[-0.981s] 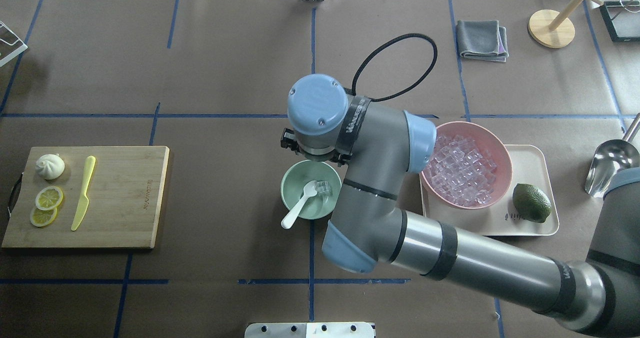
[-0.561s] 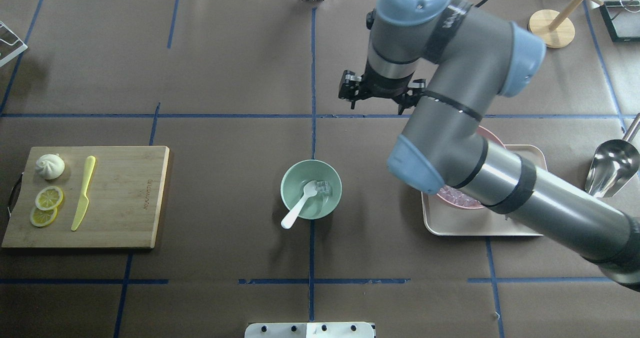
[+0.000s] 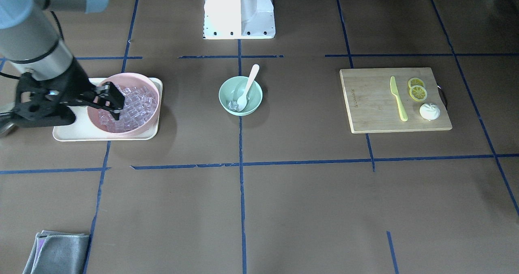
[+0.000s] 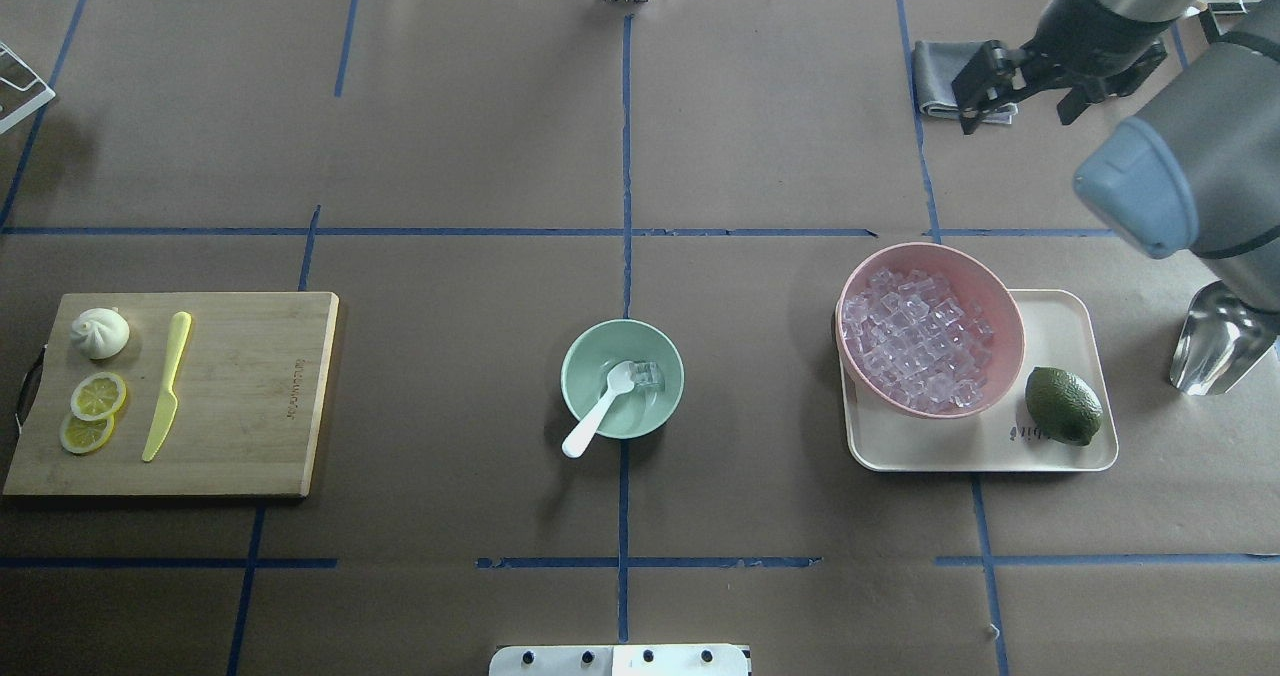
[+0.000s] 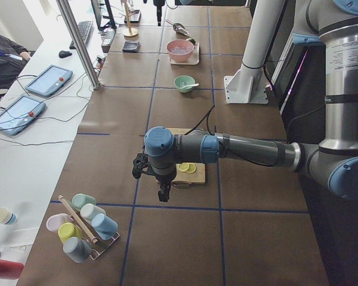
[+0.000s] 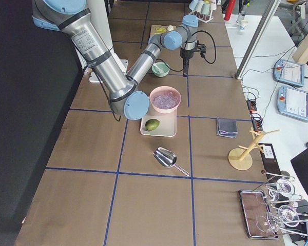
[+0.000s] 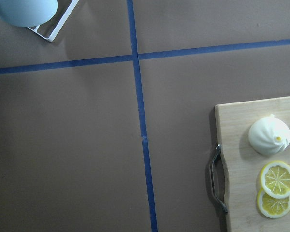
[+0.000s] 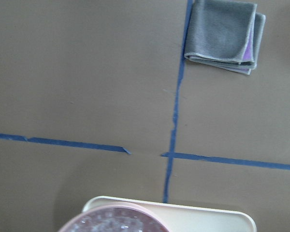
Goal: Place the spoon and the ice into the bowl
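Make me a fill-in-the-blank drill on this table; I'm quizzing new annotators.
The spoon rests in the green bowl with some ____.
The pink bowl and a ____ share the tray.
The cutting board holds ____ lemon slices.
Missing: ice; lime; two.

The tabletop (image 4: 450,136) is covered in brown paper, marked off into large squares by blue tape lines (image 4: 624,156), and evenly lit with only soft shadows. Beyond the right end effector (image 4: 1025,96), past the tabletop's edge, runs a white desk (image 5: 24,149). It carries two tablets (image 5: 48,80), a keyboard (image 5: 83,30), a mouse (image 5: 64,53) and loose cables (image 5: 77,107), and a slanted metal pole (image 5: 77,42) rises at its edge.
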